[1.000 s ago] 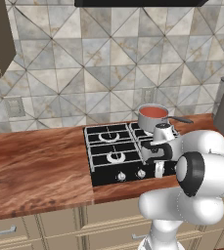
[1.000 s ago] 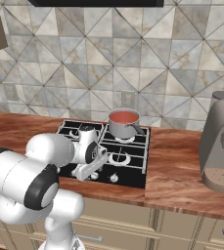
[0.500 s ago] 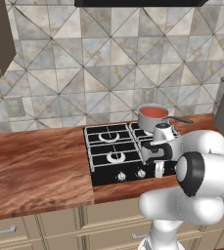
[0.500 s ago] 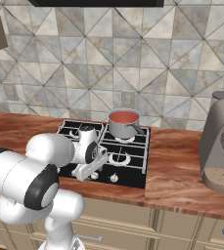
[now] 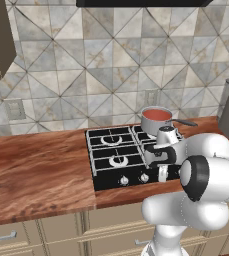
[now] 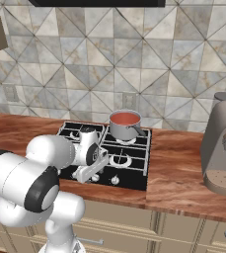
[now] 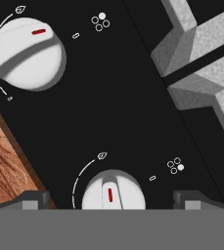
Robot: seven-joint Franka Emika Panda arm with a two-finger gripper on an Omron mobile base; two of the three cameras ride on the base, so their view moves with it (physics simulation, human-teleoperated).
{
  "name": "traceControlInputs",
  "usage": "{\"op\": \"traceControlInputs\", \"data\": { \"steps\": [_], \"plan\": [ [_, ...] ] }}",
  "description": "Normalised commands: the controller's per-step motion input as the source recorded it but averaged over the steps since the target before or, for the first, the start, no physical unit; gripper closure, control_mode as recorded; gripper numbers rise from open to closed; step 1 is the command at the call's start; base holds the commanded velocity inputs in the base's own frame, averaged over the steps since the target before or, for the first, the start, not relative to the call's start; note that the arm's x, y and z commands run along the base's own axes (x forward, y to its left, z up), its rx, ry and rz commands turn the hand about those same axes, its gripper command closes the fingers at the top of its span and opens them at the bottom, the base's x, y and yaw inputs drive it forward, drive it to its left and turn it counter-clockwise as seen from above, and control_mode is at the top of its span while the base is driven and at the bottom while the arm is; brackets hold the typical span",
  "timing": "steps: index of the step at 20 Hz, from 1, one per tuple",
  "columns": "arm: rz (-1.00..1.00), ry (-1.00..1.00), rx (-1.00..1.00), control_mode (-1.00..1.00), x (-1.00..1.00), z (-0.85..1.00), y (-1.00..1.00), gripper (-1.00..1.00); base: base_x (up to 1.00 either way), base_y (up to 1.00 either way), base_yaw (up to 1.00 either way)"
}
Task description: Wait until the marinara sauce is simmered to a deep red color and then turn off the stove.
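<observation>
The stove [image 5: 121, 155] sits set into the wooden counter [image 5: 36, 170], its front edge lying close to the counter's front edge, with only a narrow strip of wood between. On the back right burner stands a small steel saucepan [image 6: 125, 125] holding the marinara sauce [image 6: 125, 118], a smooth orange-red disc; its dark handle [image 5: 184, 122] points right, out past the stove's right edge. In the left base view the sauce [image 5: 157, 115] reads the same orange-red.

The gripper [image 6: 88, 174] hangs low over the front row of knobs, at the stove's front strip. Jaws stand wide apart with nothing between them. In the hand view the two finger tips [image 7: 33, 199] flank a silver knob [image 7: 113, 191] with a gap on either side, touching neither the knob nor the black panel as far as can be told. That knob's red mark points along its ridge, up the frame. A second knob [image 7: 25, 53] lies well apart along the same strip, turned to a different angle, its red mark near the rim. The wood edge of the counter runs just beside both knobs. Grey grate bars [image 7: 201, 63] cross the opposite corner.

To the stove's left the counter is open wood. To its right stands a grey coffee machine [image 6: 223, 148], well apart from the stove edge. Tiled wall [image 6: 134, 59] rises just behind the saucepan.
</observation>
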Motion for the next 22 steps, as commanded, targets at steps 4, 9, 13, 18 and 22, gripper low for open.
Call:
{"op": "traceControlInputs", "data": {
  "steps": [4,9,13,18,22],
  "plan": [
    [0.0,0.0,0.0,-1.0,0.0,0.0,0.0,-1.0,0.0,0.0,0.0],
    [0.0,0.0,0.0,-1.0,0.0,0.0,0.0,-1.0,0.0,0.0,0.0],
    [0.0,0.0,0.0,-1.0,0.0,0.0,0.0,-1.0,0.0,0.0,0.0],
    [0.0,0.0,0.0,-1.0,0.0,0.0,0.0,-1.0,0.0,0.0,0.0],
    [0.0,0.0,0.0,-1.0,0.0,0.0,0.0,-1.0,0.0,0.0,0.0]
  ]
}}
